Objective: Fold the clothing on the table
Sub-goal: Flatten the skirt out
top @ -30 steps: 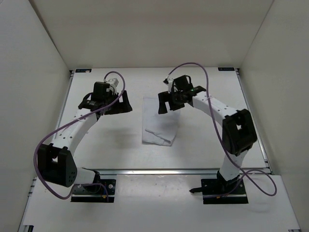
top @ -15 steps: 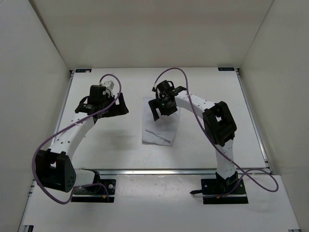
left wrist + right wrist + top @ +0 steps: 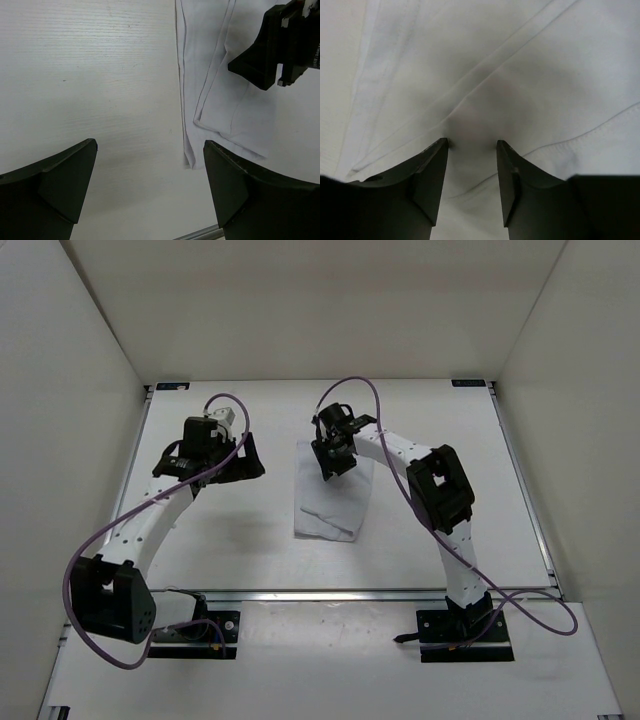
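Note:
The white clothing (image 3: 330, 508) lies partly folded at the middle of the table (image 3: 200, 540), with layered edges along its left side (image 3: 220, 90). My right gripper (image 3: 333, 458) is down on its far part. In the right wrist view the right gripper's (image 3: 472, 142) tips press into the fabric (image 3: 520, 60), the jaws partly narrowed and a shaded ridge of cloth between them. My left gripper (image 3: 240, 455) hovers left of the clothing, wide open over bare table (image 3: 150, 145), holding nothing. The right gripper's black body (image 3: 280, 45) shows in the left wrist view.
A metal rail (image 3: 330, 593) runs along the table's near edge, with both arm bases on the near side of it. Pale walls (image 3: 90, 390) close in the left, far and right sides. Purple cables loop over each arm.
My right gripper has moved left and down onto the far part of the clothing, and its jaws have narrowed. The left arm has drawn slightly left and stays open.

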Tool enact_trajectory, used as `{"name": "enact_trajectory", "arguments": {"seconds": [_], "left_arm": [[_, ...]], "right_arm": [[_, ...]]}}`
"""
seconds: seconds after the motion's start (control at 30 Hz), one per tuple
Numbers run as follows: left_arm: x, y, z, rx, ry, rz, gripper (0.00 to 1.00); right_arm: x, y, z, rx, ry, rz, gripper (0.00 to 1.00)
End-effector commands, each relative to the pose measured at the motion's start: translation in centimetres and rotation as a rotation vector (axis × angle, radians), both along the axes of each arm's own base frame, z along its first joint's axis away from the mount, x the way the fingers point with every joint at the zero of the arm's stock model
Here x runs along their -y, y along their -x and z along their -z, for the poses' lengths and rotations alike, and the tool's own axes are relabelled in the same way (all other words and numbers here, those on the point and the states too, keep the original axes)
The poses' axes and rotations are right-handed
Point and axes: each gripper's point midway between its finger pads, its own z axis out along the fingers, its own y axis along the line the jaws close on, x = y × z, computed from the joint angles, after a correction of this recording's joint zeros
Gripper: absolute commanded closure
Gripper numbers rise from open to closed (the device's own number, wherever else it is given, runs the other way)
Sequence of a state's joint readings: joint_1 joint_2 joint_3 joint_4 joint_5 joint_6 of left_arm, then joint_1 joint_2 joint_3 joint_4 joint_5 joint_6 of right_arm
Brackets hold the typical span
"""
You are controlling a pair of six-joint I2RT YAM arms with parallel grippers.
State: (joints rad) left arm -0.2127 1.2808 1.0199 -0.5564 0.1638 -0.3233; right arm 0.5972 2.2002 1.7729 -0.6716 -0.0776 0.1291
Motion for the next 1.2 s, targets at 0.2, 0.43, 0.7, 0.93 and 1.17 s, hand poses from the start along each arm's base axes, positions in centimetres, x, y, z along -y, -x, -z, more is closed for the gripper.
{"name": "enact_trajectory", "arguments": {"seconds": [0.2, 0.43, 0.7, 0.93, 1.17], "left_arm": [[-0.5, 0.7, -1.4, 0.047, -0.013, -0.003, 0.01], [-0.4, 0.7, -1.9, 0.071, 0.012, -0.008, 0.02], [1.1, 0.1, -1.5, 0.087, 0.059, 0.036, 0.01], [5.3, 0.5, -0.4, 0.042, 0.098, 0.162, 0.01], [7.9, 0.4, 0.6, 0.002, 0.102, 0.241, 0.02]], "right_arm": [[-0.3, -0.5, -1.5, 0.034, -0.034, 0.024, 0.99], [1.2, -3.8, -10.7, 0.194, -0.117, 0.101, 1.0], [14.6, -0.3, -18.5, 0.396, -0.237, 0.395, 1.0], [23.8, 8.7, -9.4, 0.223, -0.155, 0.599, 0.17], [22.7, 9.3, -11.1, 0.265, -0.286, 0.617, 0.11]]}}
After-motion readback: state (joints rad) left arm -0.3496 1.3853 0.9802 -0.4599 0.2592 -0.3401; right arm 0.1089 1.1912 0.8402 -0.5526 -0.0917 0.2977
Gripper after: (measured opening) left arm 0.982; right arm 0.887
